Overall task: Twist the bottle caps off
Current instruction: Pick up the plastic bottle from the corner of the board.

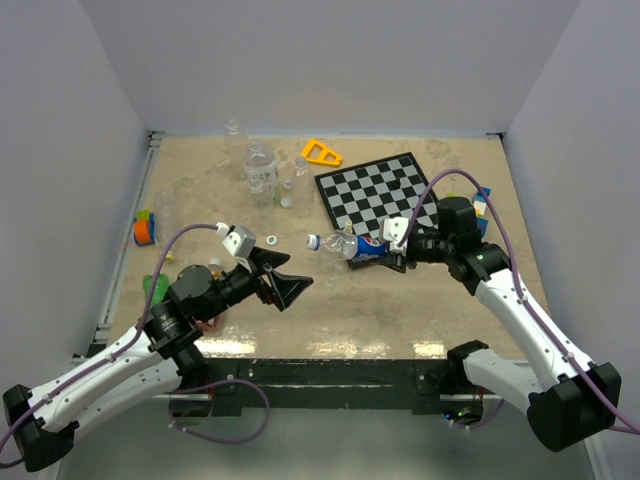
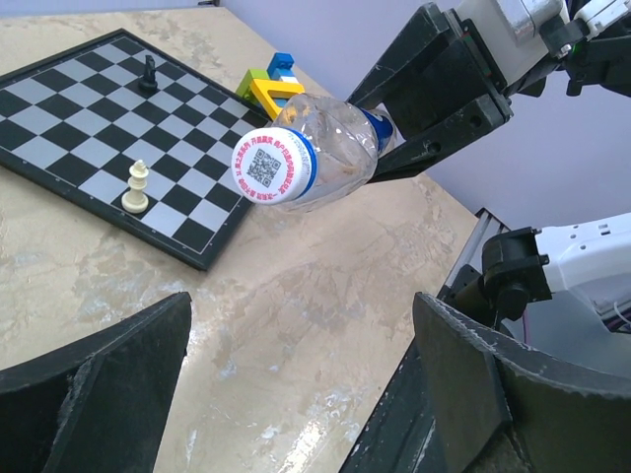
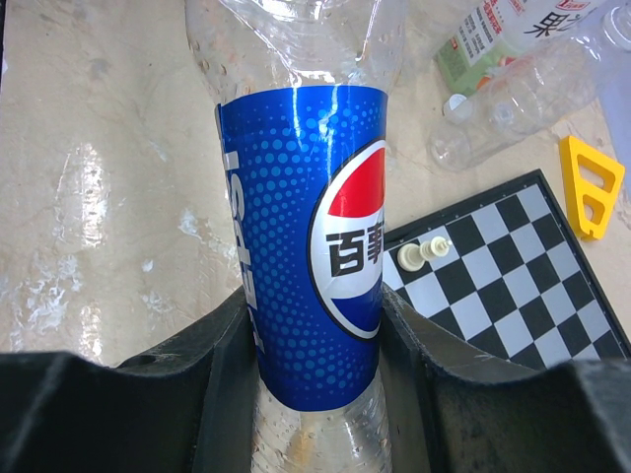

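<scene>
A clear bottle with a blue label (image 1: 365,248) hangs sideways above the table, its blue cap (image 1: 313,241) pointing left. My right gripper (image 1: 398,246) is shut on the bottle's labelled middle (image 3: 306,246), one finger on each side. In the left wrist view the cap (image 2: 273,166) faces the camera, its top white with a printed code, still on the bottle's neck. My left gripper (image 1: 290,285) stands open, short of the cap, with only bare table between its fingers (image 2: 99,394).
A chessboard (image 1: 385,190) lies under and behind the bottle, with a white piece (image 2: 136,187) and a black piece (image 2: 149,71) on it. Clear bottles (image 1: 260,170) and a yellow triangle (image 1: 320,152) lie at the back. A white cap (image 1: 269,240) lies near the left gripper.
</scene>
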Available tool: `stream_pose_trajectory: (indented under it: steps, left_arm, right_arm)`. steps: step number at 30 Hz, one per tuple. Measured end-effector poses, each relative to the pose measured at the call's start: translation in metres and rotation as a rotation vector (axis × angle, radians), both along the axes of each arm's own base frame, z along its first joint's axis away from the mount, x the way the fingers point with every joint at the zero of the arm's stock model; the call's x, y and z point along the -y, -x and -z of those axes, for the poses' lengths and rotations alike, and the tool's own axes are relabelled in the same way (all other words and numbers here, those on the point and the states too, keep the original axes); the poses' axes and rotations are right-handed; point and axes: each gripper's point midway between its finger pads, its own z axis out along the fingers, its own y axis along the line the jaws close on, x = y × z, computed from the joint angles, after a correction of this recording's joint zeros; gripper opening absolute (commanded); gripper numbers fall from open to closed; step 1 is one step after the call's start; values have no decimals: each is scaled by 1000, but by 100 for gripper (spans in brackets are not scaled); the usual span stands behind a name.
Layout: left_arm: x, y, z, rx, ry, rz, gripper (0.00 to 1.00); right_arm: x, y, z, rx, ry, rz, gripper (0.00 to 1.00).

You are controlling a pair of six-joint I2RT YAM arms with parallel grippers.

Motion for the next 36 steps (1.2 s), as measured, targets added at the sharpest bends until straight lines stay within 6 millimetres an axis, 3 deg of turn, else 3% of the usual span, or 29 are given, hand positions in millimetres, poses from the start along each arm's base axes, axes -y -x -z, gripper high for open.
stream_pose_trajectory:
  steps: [24,29,36]
  left_arm:
    - [16,-7,11,3,1,29,94]
    - [17,-13,16,-9,-11,8,88]
    - [20,-25,-5,-16,34,-44,77]
  right_arm:
    - [1,-1,3,-2,4,4,17]
    - [1,0,5,-7,6,4,16]
    - [1,0,5,-7,5,4,16]
